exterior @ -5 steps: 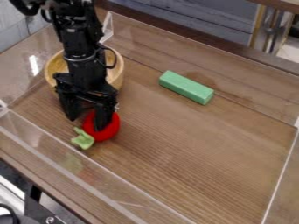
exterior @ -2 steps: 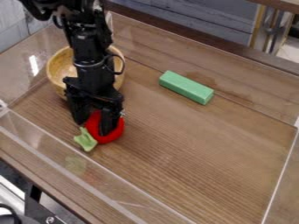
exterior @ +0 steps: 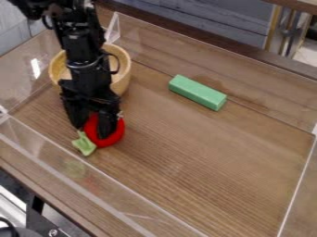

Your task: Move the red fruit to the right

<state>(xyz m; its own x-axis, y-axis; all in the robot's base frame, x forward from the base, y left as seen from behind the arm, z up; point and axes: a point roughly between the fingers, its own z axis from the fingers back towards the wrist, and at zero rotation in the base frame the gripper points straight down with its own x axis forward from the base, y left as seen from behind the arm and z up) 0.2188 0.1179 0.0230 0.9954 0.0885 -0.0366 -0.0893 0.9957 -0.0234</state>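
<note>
The red fruit (exterior: pixel 110 135) lies on the wooden table at the left, a small bright-red round toy with a light green leafy piece (exterior: pixel 85 144) sticking out toward the lower left. My black gripper (exterior: pixel 99 124) points straight down over it, closed on it, with one finger on each side of the fruit's top. The fingers cover part of the fruit. They touch it.
A wooden bowl (exterior: pixel 119 65) stands just behind the arm at the back left. A flat green rectangular block (exterior: pixel 198 92) lies to the right of centre. Clear plastic walls (exterior: pixel 37 153) ring the table, the front one close to the fruit.
The gripper has shifted slightly left compared with the earlier frames. The fruit has moved slightly left with it, and the jaws stay closed.
</note>
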